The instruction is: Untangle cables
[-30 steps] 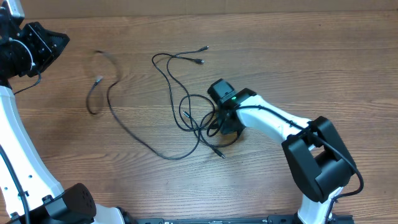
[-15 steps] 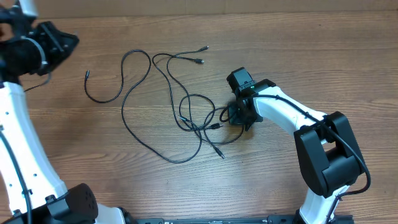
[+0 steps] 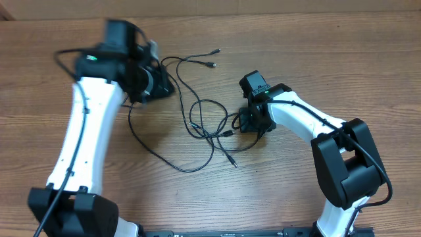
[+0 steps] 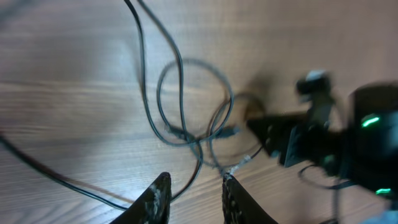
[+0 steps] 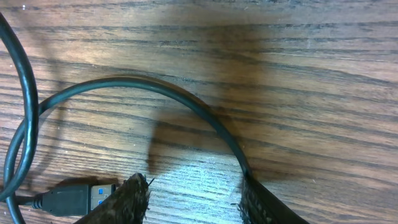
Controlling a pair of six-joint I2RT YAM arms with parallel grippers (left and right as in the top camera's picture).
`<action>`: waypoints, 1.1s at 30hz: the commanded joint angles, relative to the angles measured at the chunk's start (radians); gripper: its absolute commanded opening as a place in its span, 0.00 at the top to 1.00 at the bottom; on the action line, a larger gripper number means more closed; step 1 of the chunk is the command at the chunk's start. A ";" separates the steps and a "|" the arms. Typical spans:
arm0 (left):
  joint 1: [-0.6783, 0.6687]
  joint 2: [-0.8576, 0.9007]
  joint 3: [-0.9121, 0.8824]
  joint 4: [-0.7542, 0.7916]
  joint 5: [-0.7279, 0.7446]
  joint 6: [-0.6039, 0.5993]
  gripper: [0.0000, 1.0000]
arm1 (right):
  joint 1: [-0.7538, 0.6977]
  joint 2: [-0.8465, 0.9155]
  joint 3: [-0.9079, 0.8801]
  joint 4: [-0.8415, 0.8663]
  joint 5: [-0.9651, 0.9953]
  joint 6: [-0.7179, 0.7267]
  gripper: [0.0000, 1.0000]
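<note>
Several thin black cables point(image 3: 209, 133) lie looped and crossed on the wooden table, with plug ends at the back point(image 3: 216, 51) and front point(image 3: 234, 164). My left gripper point(image 3: 156, 83) hovers over the left part of the tangle. In the left wrist view it point(image 4: 194, 190) is open, with the loops point(image 4: 186, 99) on the table beyond it. My right gripper point(image 3: 247, 125) is low at the tangle's right edge. In the right wrist view it point(image 5: 193, 200) is open, with a cable arc point(image 5: 155, 84) running past its right finger and a USB plug point(image 5: 71, 199) by its left finger.
The wooden table point(image 3: 368, 59) runs across the whole view. The right arm's white links point(image 3: 296, 118) stretch from the front right. The left arm point(image 3: 85, 138) crosses the left side from the front.
My left arm has swung from the far left corner to over the tangle's left part. The right gripper moved right with a cable strand earlier, then stayed put.
</note>
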 commanded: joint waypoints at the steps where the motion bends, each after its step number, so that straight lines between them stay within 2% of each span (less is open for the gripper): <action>1: -0.083 -0.003 -0.107 0.031 -0.056 -0.003 0.72 | -0.016 0.011 -0.016 -0.009 0.053 0.005 0.52; 9: -0.226 -0.003 -0.338 0.221 -0.095 -0.099 0.71 | -0.016 0.011 -0.016 -0.006 0.053 0.005 0.52; 16: -0.323 -0.003 -0.482 0.409 -0.227 -0.200 0.57 | -0.016 0.011 -0.016 -0.007 0.053 0.005 0.49; 21: -0.371 0.003 -0.528 0.467 -0.328 -0.266 0.50 | -0.016 0.011 -0.016 -0.007 0.052 0.005 0.49; 27: -0.378 0.062 -0.534 0.530 -0.333 -0.285 0.50 | -0.016 0.011 -0.016 -0.006 0.052 0.005 0.49; 33: -0.378 0.164 -0.533 0.572 -0.296 -0.309 0.55 | -0.016 0.011 -0.016 -0.008 0.052 0.005 0.49</action>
